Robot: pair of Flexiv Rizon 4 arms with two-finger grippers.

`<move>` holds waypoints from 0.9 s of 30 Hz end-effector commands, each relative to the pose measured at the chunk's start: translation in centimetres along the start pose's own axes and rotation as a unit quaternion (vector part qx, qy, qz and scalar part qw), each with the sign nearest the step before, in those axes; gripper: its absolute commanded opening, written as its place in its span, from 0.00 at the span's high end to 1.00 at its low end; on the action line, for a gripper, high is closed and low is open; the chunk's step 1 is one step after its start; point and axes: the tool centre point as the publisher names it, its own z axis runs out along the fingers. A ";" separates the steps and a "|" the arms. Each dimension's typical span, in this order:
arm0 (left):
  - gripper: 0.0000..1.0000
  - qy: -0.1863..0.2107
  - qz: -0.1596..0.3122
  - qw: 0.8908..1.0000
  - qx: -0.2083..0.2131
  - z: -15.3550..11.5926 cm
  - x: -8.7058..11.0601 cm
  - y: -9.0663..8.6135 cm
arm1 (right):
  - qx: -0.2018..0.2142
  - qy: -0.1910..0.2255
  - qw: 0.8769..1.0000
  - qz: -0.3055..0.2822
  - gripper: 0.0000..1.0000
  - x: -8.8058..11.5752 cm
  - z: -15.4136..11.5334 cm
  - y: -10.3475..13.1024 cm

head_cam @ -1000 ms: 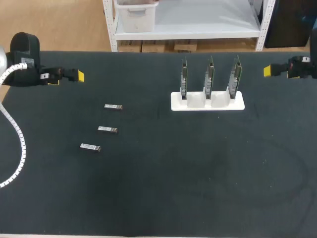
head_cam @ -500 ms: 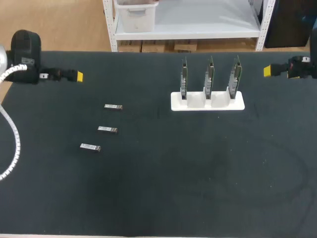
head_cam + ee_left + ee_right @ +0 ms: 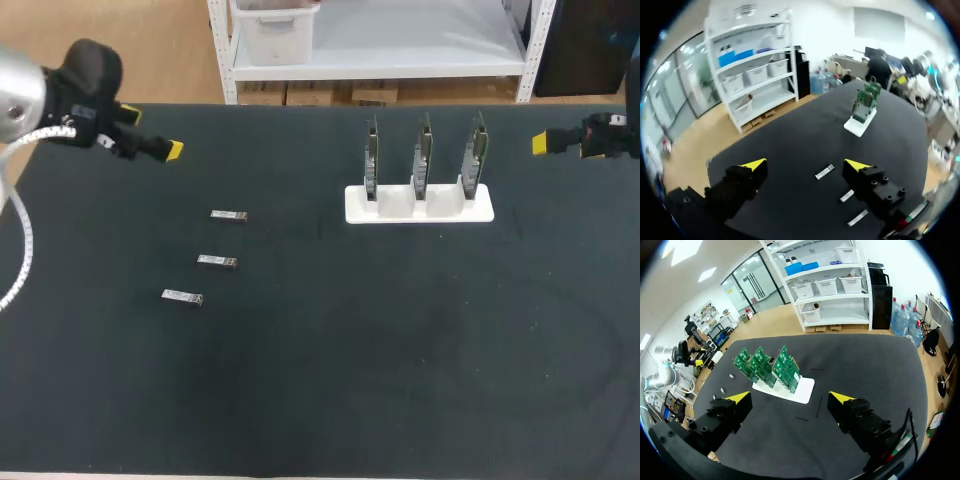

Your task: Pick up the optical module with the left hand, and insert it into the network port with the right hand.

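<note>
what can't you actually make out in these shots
Head view, too small: the network ports on the circuit boards; the right wrist view shows none either.
All views, too small: which end of the optical modules plugs in.
Head view, cut by its edge: the right arm, all but the right gripper.

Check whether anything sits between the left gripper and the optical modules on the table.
Nothing visible does. Only bare table lies between the open left gripper and the nearest optical module; the second module and third module lie beyond it.
</note>
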 end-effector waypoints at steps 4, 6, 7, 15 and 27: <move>0.00 0.091 0.283 0.952 0.077 3.2 -1.6 0.4 | 0.000 0.000 1.000 0.000 0.00 0.0 0.0 0.0; 0.00 0.098 0.300 0.945 0.085 4.0 -1.6 0.0 | 0.000 0.000 1.000 0.000 0.00 0.0 0.0 0.0; 0.00 0.103 0.318 0.938 0.090 4.4 -1.5 -0.1 | 0.000 0.000 1.000 0.000 0.00 0.0 0.0 0.0; 0.00 0.155 0.414 0.890 0.113 7.3 0.2 -1.5 | 0.000 0.000 1.000 0.000 0.00 0.0 0.0 0.0; 0.00 0.238 0.456 0.848 0.127 10.5 2.8 -2.4 | 0.000 0.000 1.000 0.000 0.00 0.0 0.0 0.0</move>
